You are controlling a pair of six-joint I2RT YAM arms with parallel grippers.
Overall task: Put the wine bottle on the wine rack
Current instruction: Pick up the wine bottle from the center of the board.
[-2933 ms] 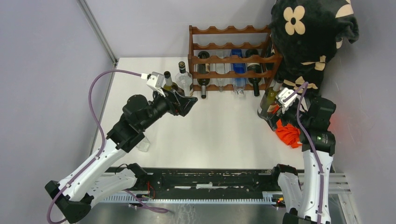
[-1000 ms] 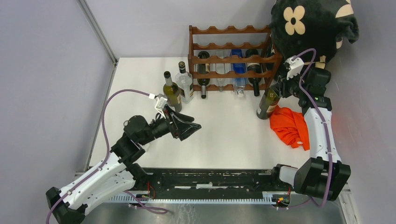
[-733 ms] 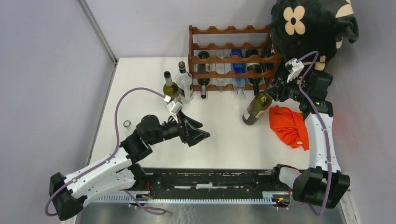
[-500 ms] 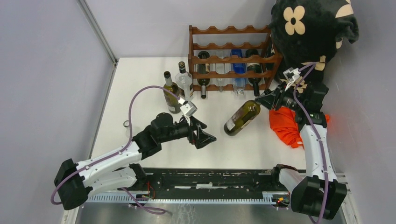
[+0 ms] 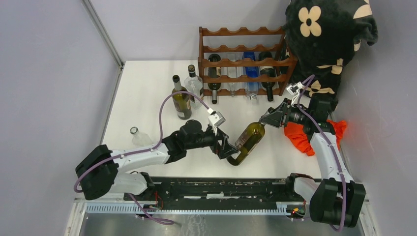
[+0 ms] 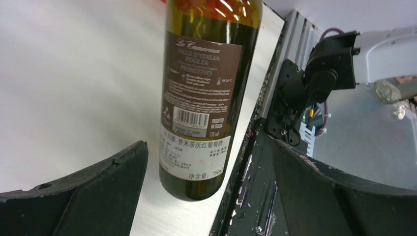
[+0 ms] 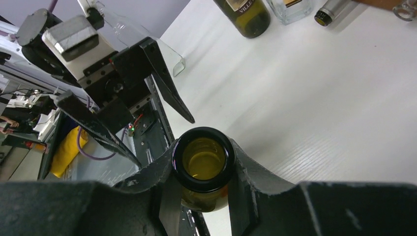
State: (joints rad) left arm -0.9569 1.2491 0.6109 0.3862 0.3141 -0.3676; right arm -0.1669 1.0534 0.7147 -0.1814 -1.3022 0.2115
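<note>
Left tool (image 5: 229,149) astride wine bottle (image 5: 250,136) base

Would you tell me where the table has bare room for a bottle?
Bare: white table's far-left corner, beside the upright dark bottle; the strip before the reddish-brown wooden wine rack. Crowded: around the tilted green wine bottle and orange cloth.

walls (image 5: 49,98): plain pale grey, left, back, right | corner strip (image 5: 102,33): metal, slanting, upper left of frame | tabletop (image 5: 147,83): white, matte, centre | light: even, soft shadows
</note>
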